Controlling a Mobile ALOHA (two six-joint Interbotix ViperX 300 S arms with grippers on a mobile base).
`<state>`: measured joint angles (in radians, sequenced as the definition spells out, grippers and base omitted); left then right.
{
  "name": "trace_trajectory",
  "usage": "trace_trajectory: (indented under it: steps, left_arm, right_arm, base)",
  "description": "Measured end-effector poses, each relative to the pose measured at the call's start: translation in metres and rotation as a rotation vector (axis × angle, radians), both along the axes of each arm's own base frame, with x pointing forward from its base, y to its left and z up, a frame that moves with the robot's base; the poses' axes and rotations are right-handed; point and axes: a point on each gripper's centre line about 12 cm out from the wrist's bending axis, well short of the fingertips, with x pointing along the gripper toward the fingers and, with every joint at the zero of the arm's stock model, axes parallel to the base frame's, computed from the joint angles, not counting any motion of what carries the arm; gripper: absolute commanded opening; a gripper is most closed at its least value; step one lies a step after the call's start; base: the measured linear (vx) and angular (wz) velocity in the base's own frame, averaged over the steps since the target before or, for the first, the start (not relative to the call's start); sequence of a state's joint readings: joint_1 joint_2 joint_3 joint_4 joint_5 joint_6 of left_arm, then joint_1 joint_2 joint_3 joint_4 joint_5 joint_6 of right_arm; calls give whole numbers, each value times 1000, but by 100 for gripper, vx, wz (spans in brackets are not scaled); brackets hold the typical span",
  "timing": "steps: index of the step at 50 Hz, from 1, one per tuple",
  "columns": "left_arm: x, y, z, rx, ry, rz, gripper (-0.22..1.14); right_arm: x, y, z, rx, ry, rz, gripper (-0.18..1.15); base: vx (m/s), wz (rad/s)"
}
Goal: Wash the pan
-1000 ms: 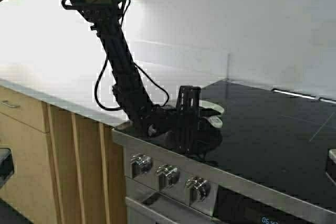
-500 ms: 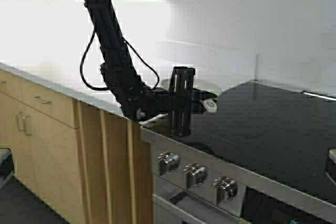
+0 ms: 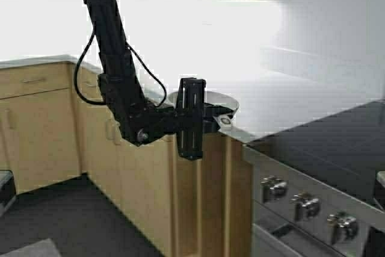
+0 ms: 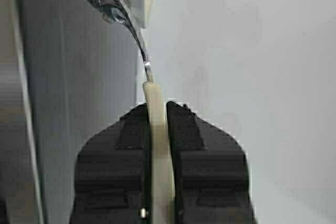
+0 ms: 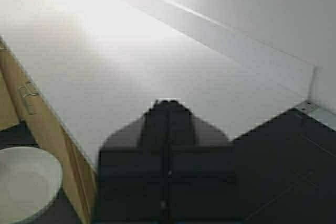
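Observation:
The cream-white pan (image 3: 206,98) hangs in the air beside the white counter's edge, in front of the wooden cabinets. My left gripper (image 3: 215,118) is shut on its short cream handle (image 3: 225,121). In the left wrist view the handle (image 4: 159,150) is pinched between the black pads, and the metal bracket and pan body (image 4: 134,3) show beyond my left gripper (image 4: 157,109). My right gripper (image 5: 168,107) is shut and empty above the counter, and the pan (image 5: 23,184) shows below and beside it.
A white counter (image 3: 289,97) runs along the wall over wooden cabinets (image 3: 42,124). A black cooktop (image 3: 343,142) with steel knobs (image 3: 301,206) lies at the right. Dark floor (image 3: 72,221) is at the lower left.
The robot has moved left, so the stove has shifted to the right in the high view. The pan, still held by my left gripper, is now off the cooktop and beside the counter.

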<state>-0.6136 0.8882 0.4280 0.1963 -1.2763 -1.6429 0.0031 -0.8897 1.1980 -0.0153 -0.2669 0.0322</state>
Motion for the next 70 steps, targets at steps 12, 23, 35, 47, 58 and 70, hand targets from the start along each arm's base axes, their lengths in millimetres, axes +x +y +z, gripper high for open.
trace_trajectory:
  steps: [12, 23, 35, 47, 58, 70]
  left_arm:
    - [-7, 3, -3, 21, -2, -6, 2]
    - [-7, 3, -3, 45, -29, -8, 2]
    - [-5, 10, -3, 49, -46, 6, 2]
    - [-18, 20, -5, 39, -40, 8, 2]
    - [-27, 26, 2, 40, -35, 6, 2]
    - [-27, 24, 15, 26, -55, 2, 2]
  right_arm:
    - [0, 0, 0, 0, 2, 0, 6]
    - [-1, 0, 2, 23, -6, -1, 6]
    - [-2, 0, 4, 25, -15, -1, 6]
    - [-4, 0, 6, 25, -23, -1, 6]
    - [-3, 0, 4, 7, -12, 4, 6]
    - [-3, 1, 4, -8, -12, 8, 6]
  base:
    - [2, 36]
    - [6, 42]
    - [7, 52]
    - [7, 54]
    - [6, 47]
    - [7, 54]
